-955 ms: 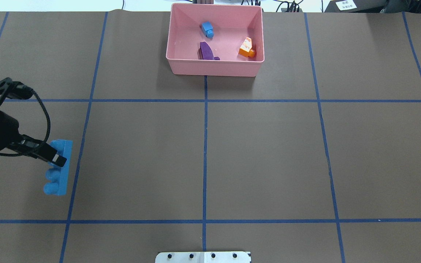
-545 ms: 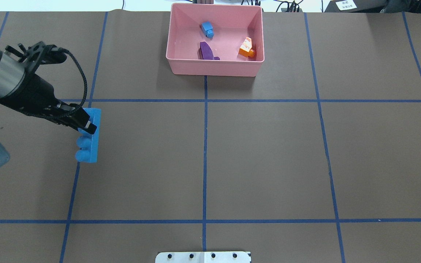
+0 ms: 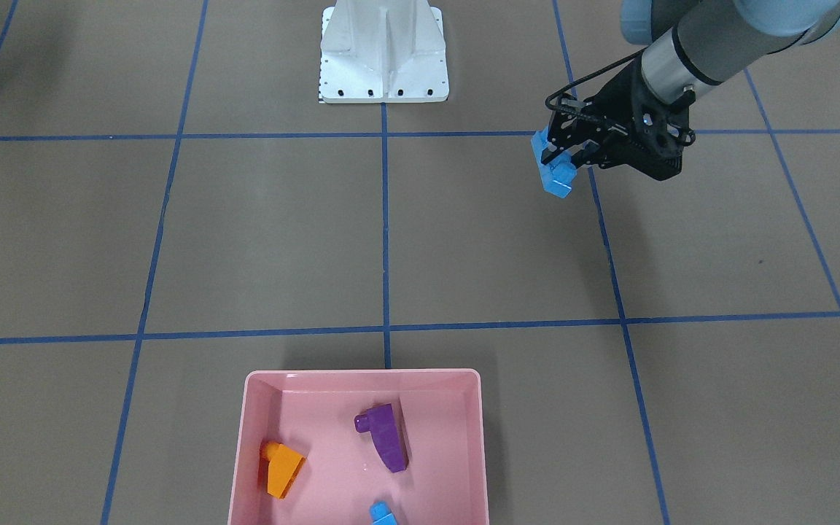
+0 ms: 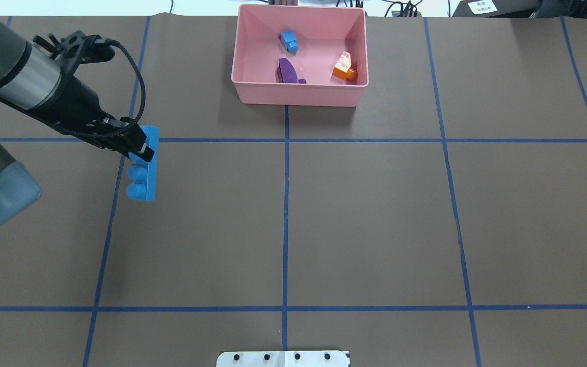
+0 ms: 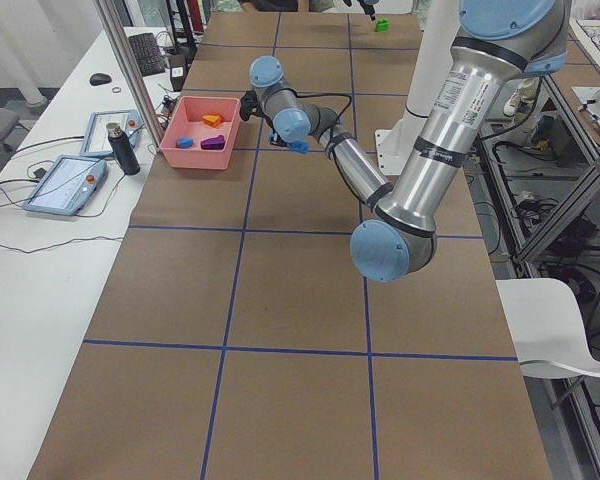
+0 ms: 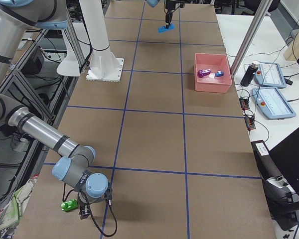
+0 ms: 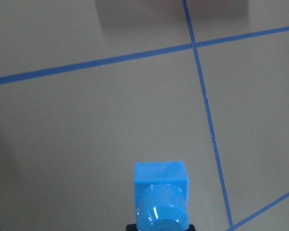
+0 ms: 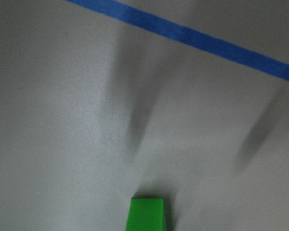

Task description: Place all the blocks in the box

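One brown paper-covered table (image 3: 500, 240) fills the front-facing view, divided into squares by blue tape lines, with the white metal robot base (image 3: 383, 55) at the top. At the bottom stands the shallow pink plastic tray (image 3: 362, 374). Inside it lie the orange sloped brick (image 3: 283, 470), the purple sloped brick (image 3: 385, 437) and the small light-blue brick (image 3: 382, 514), all apart from each other. At the upper right, the left gripper (image 3: 564, 149) is closed on the long light-blue plastic brick (image 3: 555, 179), which hangs down from its fingers.

In the overhead view this gripper is on the left, well apart from the tray. It pinches the long brick near its middle, and two studs show beyond the fingers.

The exterior left view shows a white desk (image 5: 40, 250) along the table, with two tablets (image 5: 65, 185) and a dark bottle (image 5: 121, 150) near the tray.

In the exterior right view the right gripper (image 6: 84, 211) stands close to the table, just beside the green two-stud brick (image 6: 68, 205), far from the tray. Its fingers are apart.

The left wrist view shows the long brick end-on, above the table.

The right wrist view shows the green brick lying on the table at the lower edge, and one tape line (image 8: 192, 41) across the top.
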`<state>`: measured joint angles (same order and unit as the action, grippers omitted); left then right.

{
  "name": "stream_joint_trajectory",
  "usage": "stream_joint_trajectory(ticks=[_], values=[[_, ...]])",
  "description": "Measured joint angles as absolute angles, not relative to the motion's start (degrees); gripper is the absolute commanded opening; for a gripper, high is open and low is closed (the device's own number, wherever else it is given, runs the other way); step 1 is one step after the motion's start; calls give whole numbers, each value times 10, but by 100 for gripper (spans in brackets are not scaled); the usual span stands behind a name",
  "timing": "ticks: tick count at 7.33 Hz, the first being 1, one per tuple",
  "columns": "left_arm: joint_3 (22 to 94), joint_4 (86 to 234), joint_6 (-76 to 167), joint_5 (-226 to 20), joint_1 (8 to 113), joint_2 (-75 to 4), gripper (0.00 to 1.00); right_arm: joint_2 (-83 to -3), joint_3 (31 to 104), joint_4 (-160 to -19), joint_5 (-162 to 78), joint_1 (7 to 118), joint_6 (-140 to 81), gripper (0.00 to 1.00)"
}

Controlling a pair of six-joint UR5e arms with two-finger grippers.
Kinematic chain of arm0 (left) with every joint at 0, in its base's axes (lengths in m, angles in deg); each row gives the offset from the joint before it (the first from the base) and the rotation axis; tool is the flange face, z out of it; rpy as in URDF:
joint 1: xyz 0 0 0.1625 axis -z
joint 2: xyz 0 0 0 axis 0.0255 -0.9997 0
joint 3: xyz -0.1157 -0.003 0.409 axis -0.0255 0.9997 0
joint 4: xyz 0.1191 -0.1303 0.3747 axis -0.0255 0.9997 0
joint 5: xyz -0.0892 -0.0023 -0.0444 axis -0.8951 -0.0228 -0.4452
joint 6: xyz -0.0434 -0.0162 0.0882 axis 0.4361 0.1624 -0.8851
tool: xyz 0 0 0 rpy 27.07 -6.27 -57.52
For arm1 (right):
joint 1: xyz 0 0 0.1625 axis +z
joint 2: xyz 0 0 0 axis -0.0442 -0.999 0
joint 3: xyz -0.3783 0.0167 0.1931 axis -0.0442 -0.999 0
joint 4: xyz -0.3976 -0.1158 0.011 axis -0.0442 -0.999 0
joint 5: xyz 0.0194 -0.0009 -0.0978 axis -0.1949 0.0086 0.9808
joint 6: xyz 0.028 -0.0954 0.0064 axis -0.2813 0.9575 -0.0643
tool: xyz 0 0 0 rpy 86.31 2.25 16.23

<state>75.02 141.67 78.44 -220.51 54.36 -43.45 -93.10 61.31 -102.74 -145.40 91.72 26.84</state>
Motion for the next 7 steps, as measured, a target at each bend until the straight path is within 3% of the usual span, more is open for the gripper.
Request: stream_joint_trajectory(ticks=[3,6,7], values=[[683,1413,794,-2191,548,-511,0,-931,584,-1027,-1483,916,284,99],[672,1412,794,-2182,554,-525,0,-931,564,-1027,-1491,916,292,94],[670,1412,793,-2177,556,-527,0,-931,558,-1027,-1495,916,295,80]])
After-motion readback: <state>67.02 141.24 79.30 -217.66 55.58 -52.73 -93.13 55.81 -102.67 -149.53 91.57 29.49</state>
